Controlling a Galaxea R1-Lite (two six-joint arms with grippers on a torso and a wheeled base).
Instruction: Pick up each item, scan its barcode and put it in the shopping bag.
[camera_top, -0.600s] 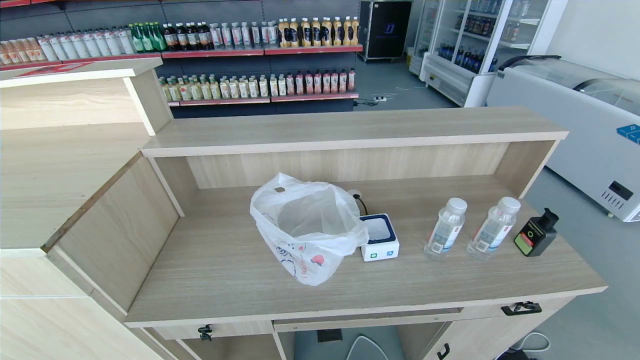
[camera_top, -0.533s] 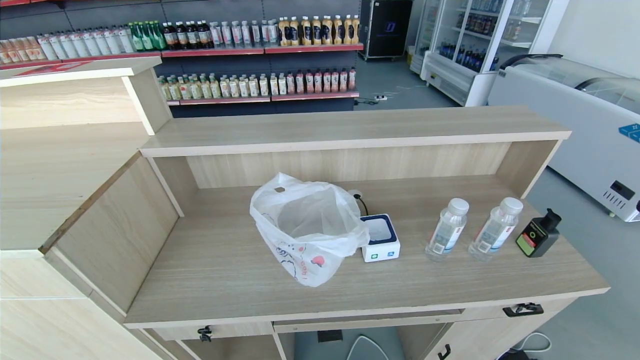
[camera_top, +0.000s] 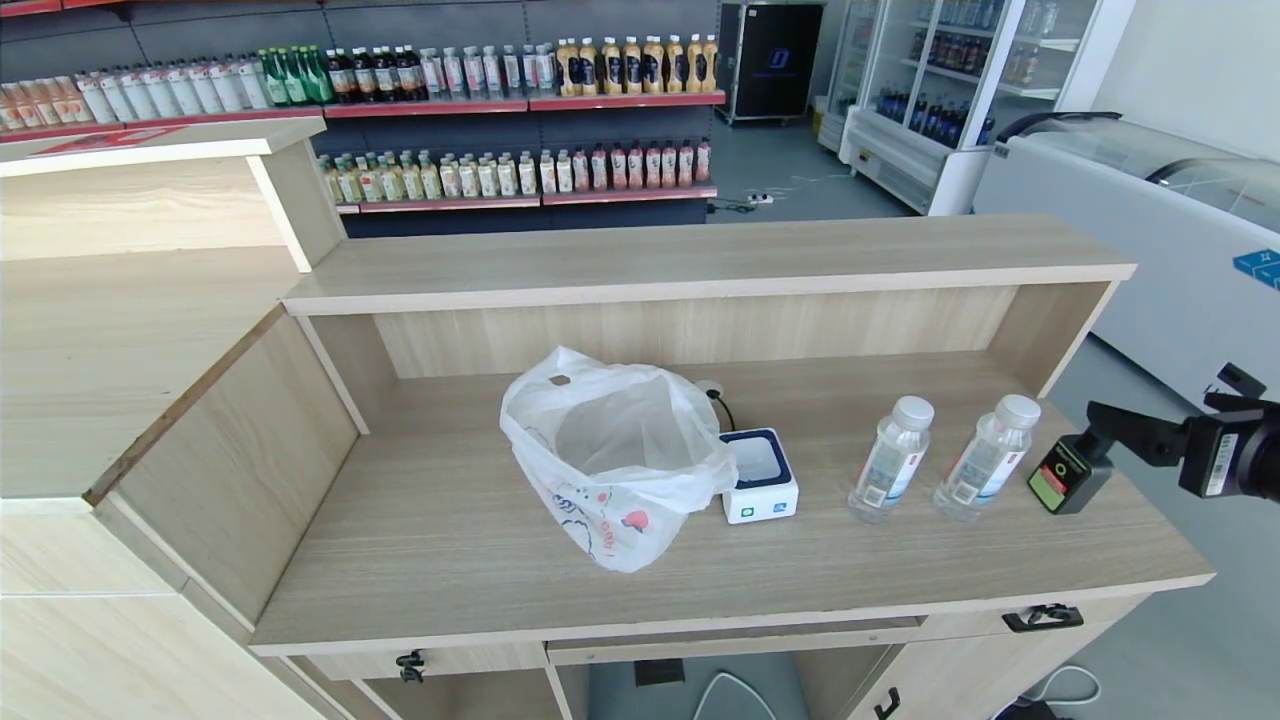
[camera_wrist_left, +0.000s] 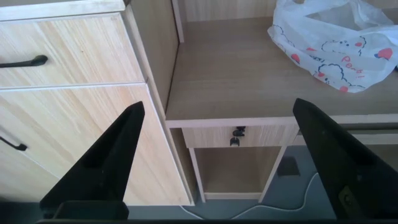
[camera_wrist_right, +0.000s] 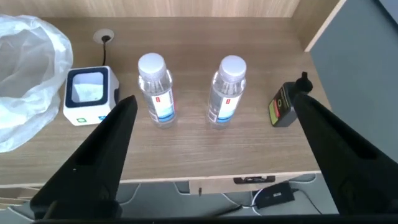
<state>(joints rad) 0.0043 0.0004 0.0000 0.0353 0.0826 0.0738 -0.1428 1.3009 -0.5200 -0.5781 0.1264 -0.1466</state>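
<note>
1. Left pincer (camera_wrist_left: 217, 106): fingers spread wide and holding nothing. In the left wrist view it hangs in front of the table's front edge, facing pale drawers (camera_wrist_left: 68, 56) with black handles.
2. Table (camera_top: 450, 540): pale wood with a raised back shelf, it fills the centre of the head view and carries all the items.
3. Shopping bag (camera_top: 615, 455): white plastic with a printed pattern. It stands at the centre of the frame, mouth open upward.
4. Scanner (camera_top: 762, 487): a white box with a dark blue top, just right of the bag and touching its side. A black cable (camera_top: 722, 408) runs from behind it toward the back of the table.
5. Two clear bottles with white caps stand upright, right of centre, side by side and apart: the left bottle (camera_top: 890, 460) and the right bottle (camera_top: 985, 458).
6. Black pump bottle (camera_top: 1068, 475): it has a red and green label and stands near the right end of the table, just beside the right bottle.
7. Right pincer (camera_wrist_right: 213, 106): fingers spread wide and holding nothing. In the head view it is at the right edge of the frame. One finger (camera_top: 1130, 428) overlaps the pump bottle's top; contact cannot be told.
</note>
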